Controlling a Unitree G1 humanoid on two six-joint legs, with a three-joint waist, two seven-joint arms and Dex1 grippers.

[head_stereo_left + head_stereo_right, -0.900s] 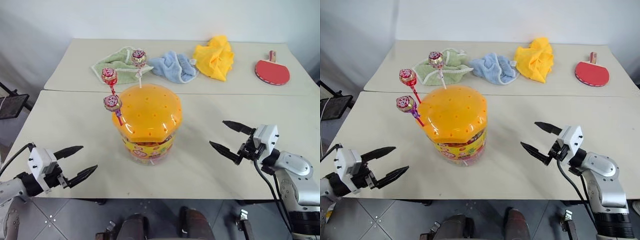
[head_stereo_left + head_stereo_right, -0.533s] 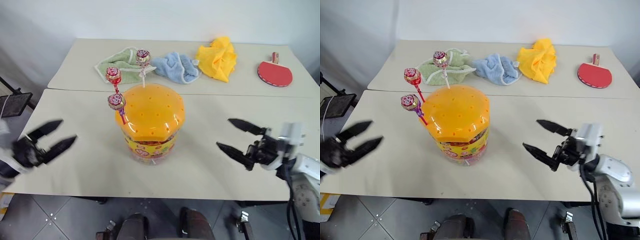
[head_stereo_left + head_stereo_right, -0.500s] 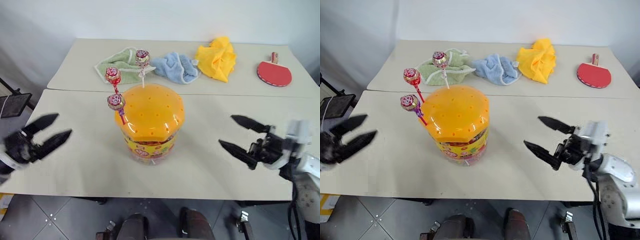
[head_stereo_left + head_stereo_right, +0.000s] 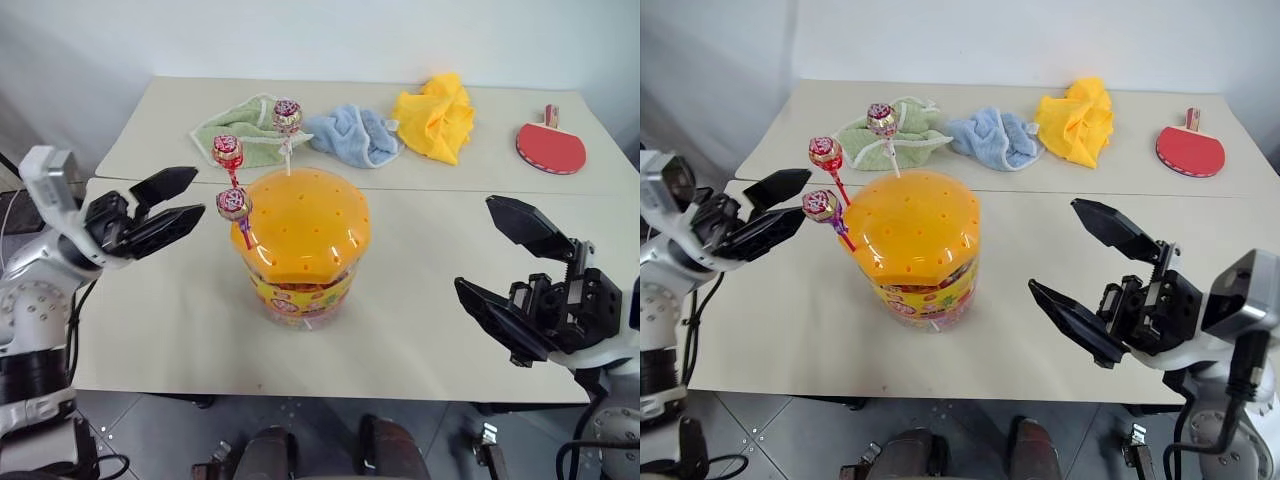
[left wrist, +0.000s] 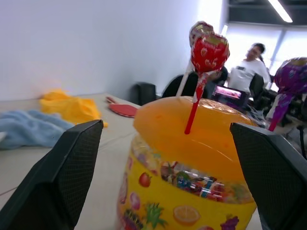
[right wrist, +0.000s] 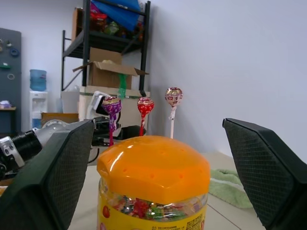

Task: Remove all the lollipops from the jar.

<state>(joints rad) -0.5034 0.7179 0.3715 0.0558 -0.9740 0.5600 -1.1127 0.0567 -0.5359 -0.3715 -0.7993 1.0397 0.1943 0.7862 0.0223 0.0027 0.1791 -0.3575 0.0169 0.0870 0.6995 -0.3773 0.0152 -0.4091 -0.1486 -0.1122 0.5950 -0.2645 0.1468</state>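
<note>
The jar (image 4: 303, 245), a clear plastic tub with a domed orange lid (image 4: 305, 220) dotted with small holes and a yellow-and-red printed label, stood upright near the middle of the front table (image 4: 420, 280). All three lollipops were planted in holes on the lid's left and far side, sticks upright or slightly tilted: the purple one (image 4: 233, 203) lowest and nearest the left gripper, the red one (image 4: 227, 150) above and behind it, and the pinkish-brown swirled one (image 4: 287, 114) on a white stick at the lid's far edge.

The left gripper (image 4: 165, 209) hovered to the left of the jar at about lid height, its two black fingers spread wide and empty, tips aimed at the purple and red lollipops and close to them but apart from both. The right gripper (image 4: 505, 275) hung to the right of the jar, well apart from it, its fingers likewise splayed wide with nothing between them.

On the far table (image 4: 160, 120) lay a green cloth (image 4: 240, 130), a blue cloth (image 4: 350, 135), a crumpled yellow cloth (image 4: 433, 115) and, off to the right, a red table-tennis paddle (image 4: 549, 143). In the left wrist view a seated person (image 5: 248, 69) appeared beyond the jar.
</note>
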